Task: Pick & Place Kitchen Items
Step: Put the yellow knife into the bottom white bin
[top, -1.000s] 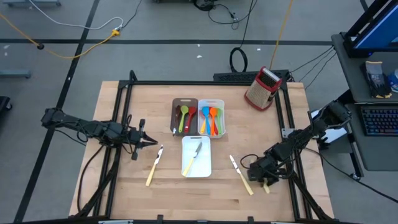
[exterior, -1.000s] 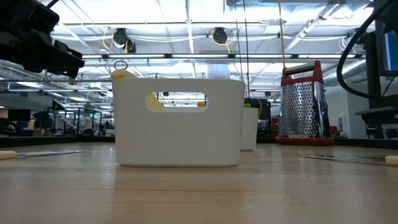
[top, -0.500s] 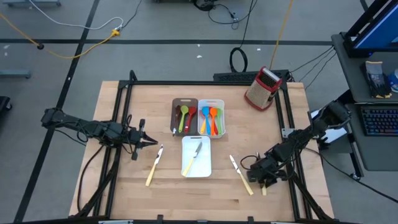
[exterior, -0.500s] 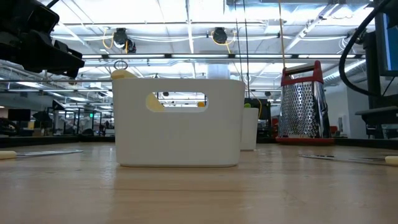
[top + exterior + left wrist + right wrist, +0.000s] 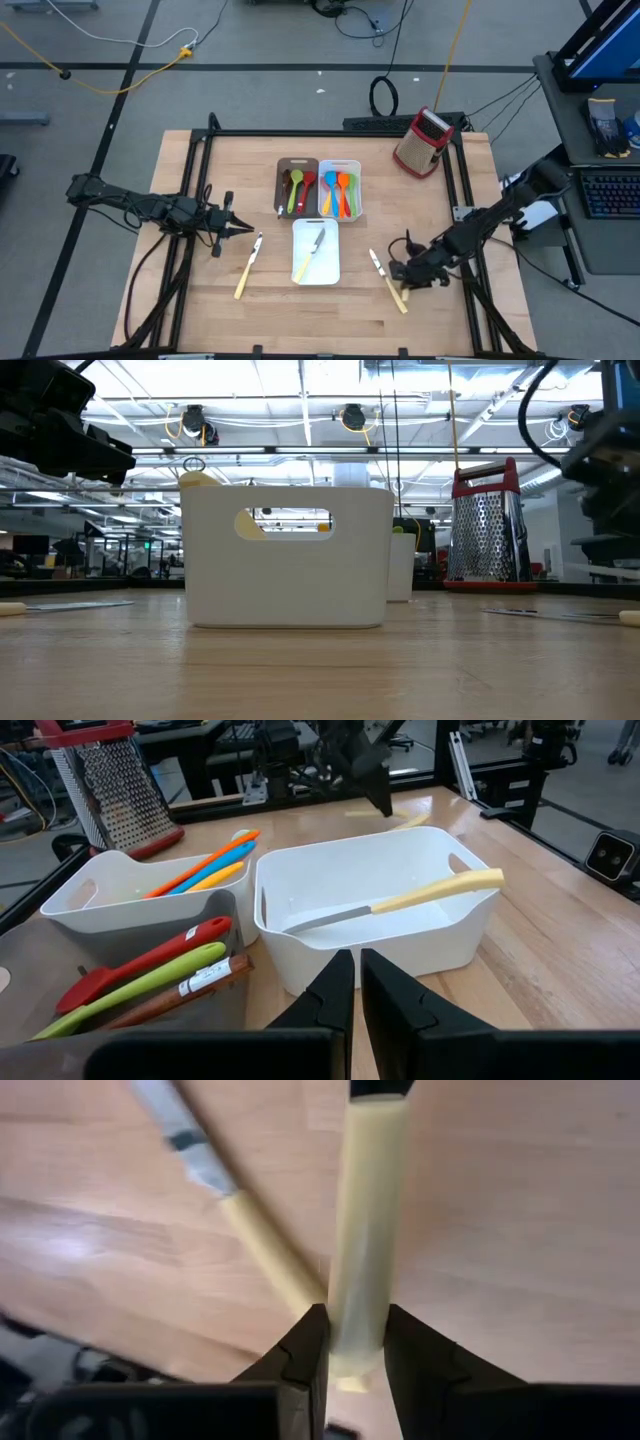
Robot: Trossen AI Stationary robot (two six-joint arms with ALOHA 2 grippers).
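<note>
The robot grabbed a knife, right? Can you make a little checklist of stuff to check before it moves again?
1. Right gripper shut on a cream knife handle: ok, handle sits between the fingers.
2. Held knife off the table: cannot tell.
3. Second knife out of the way: not ok, it lies right beside the held one and seems to touch it.
4. Front white tray has room: ok, only one knife inside.
5. Left gripper out of the path: ok, shut and waiting on the left, beside another knife.
</note>
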